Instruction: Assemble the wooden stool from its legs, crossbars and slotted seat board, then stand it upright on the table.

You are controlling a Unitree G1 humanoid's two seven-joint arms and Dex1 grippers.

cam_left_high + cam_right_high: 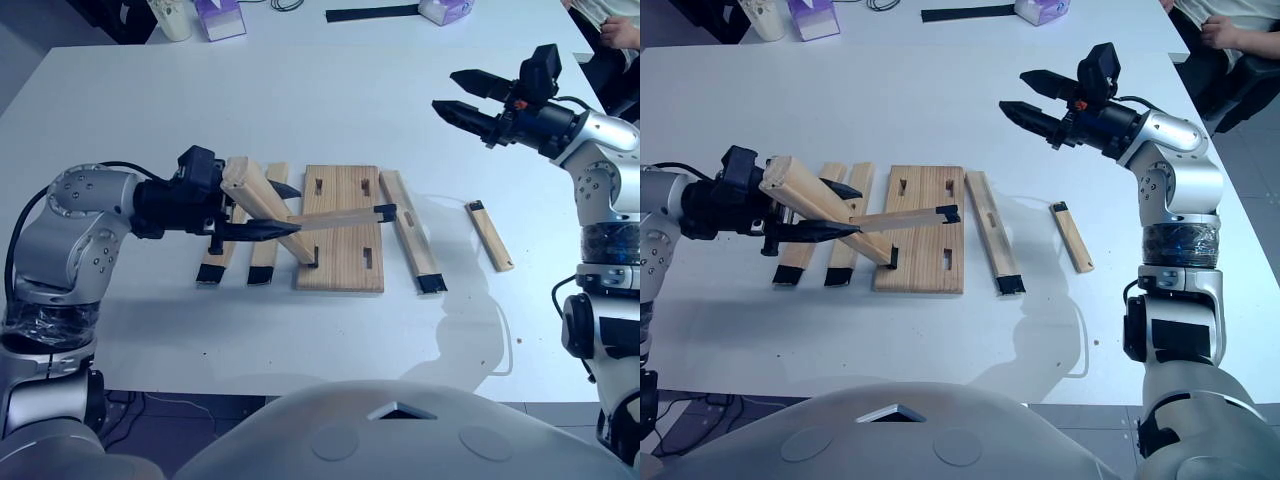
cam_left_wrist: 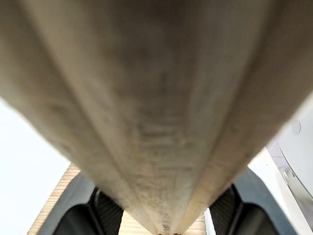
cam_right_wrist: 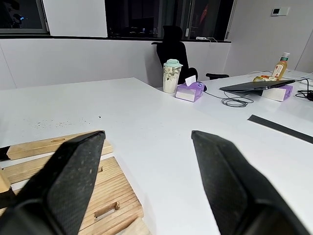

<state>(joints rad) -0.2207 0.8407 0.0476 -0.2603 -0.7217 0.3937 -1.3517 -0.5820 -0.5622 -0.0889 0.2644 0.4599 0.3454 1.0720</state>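
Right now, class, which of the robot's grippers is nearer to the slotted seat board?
Left. The left gripper holds a wooden leg at the slotted seat board's left edge; the right gripper is open, raised off beyond the board's far right corner.

The white table (image 1: 300,100) carries the slotted seat board (image 1: 340,265), lying flat near its middle. Left of the board, two legs lie side by side and roughly parallel: the outer leg (image 1: 212,262) and the inner leg (image 1: 267,250), black-capped ends toward the robot. Just right of the board lies a third leg (image 1: 412,232), slightly angled, its black cap also at the near end. Further right, apart from it, rests a short crossbar (image 1: 490,237). An adjoining white tabletop (image 1: 300,25) beyond holds a cup (image 1: 175,15), a purple tissue box (image 1: 220,18) and a black strip (image 1: 372,13).
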